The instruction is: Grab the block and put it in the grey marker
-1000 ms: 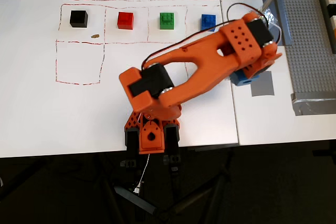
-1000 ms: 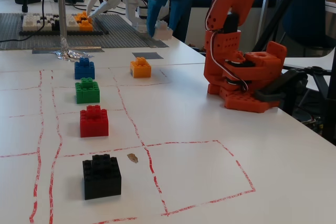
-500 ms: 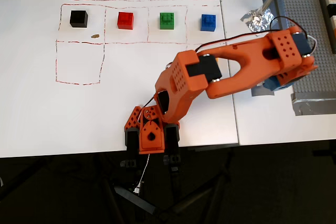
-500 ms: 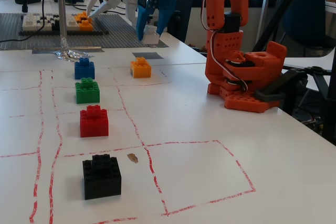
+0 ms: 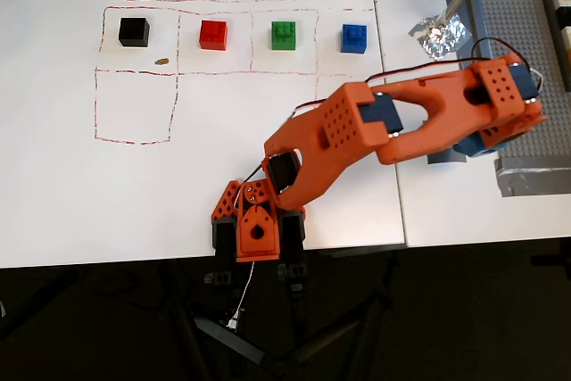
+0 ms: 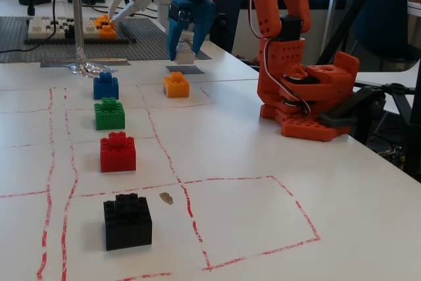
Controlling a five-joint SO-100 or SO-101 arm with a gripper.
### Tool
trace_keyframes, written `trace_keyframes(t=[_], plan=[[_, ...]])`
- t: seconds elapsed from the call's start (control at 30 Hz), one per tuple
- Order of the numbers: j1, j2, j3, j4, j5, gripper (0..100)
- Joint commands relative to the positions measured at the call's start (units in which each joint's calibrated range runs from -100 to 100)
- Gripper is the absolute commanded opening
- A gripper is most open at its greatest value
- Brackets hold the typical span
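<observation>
In the fixed view my gripper (image 6: 185, 57) hangs at the far side of the table, its blue fingers (image 6: 173, 39) shut on the small white block (image 6: 185, 51). The block hangs just above the flat dark-grey marker (image 6: 185, 69), close to it. In the overhead view the gripper (image 5: 477, 143) is at the right under the orange wrist, which hides the block. A corner of the grey marker (image 5: 442, 157) shows beside it.
An orange-yellow brick (image 6: 176, 85) sits just in front of the marker. Blue (image 6: 105, 87), green (image 6: 109, 114), red (image 6: 118, 152) and black (image 6: 127, 220) bricks stand in a row. Crumpled foil (image 5: 439, 35) around a pole, a grey tape strip (image 5: 533, 178) and a studded baseplate (image 5: 555, 6) lie nearby.
</observation>
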Motion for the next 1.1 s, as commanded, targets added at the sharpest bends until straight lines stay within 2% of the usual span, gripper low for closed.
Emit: trace_keyframes(t=[0.0, 0.13, 0.3, 0.53, 0.87, 1.07], plan=[[1.21, -2.96, -5.04, -0.83, -0.2, 1], [1.74, -2.61, -4.86, 0.8, 0.2, 4], [2.09, -2.35, -4.77, 1.45, 0.54, 12], [2.71, -2.78, -4.49, 2.27, 1.66, 30], [2.54, -4.33, -5.13, 2.43, 1.12, 33], [2.8, -7.52, -9.03, 8.15, 0.83, 32]])
